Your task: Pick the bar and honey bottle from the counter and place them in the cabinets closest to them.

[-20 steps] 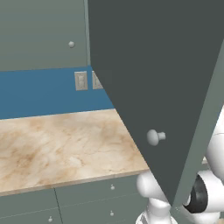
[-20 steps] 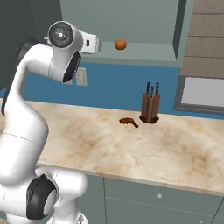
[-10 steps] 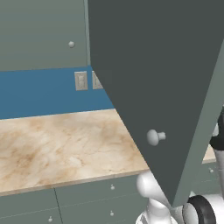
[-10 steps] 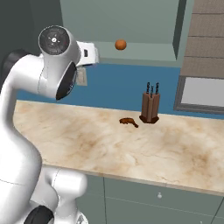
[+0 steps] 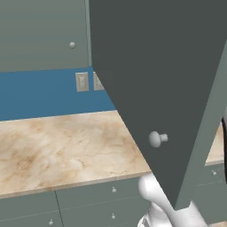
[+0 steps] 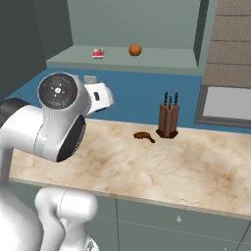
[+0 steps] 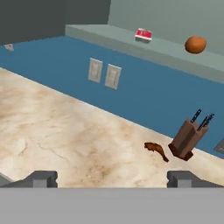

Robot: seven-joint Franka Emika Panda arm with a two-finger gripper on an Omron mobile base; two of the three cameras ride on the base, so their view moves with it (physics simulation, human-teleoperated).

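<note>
Bar [image 7: 143, 34] lies flat, front to back on cabinet shelf [image 7: 109, 40].

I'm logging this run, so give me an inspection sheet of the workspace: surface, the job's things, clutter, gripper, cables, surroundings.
Surface: beige marbled counter, grey-green drawers below.
Job's things: small red and white packet, likely the bar, lies on the open cabinet shelf; honey bottle nothing seen.
Clutter: knife block stands upright on the counter by the wall; a small brown item lies beside it; an orange ball sits on the shelf, apart from the packet.
Gripper: gripper open, empty, above the counter.
Cables: nothing seen.
Surroundings: blue wall with outlets; cabinet door swung open; window frame at right.
</note>
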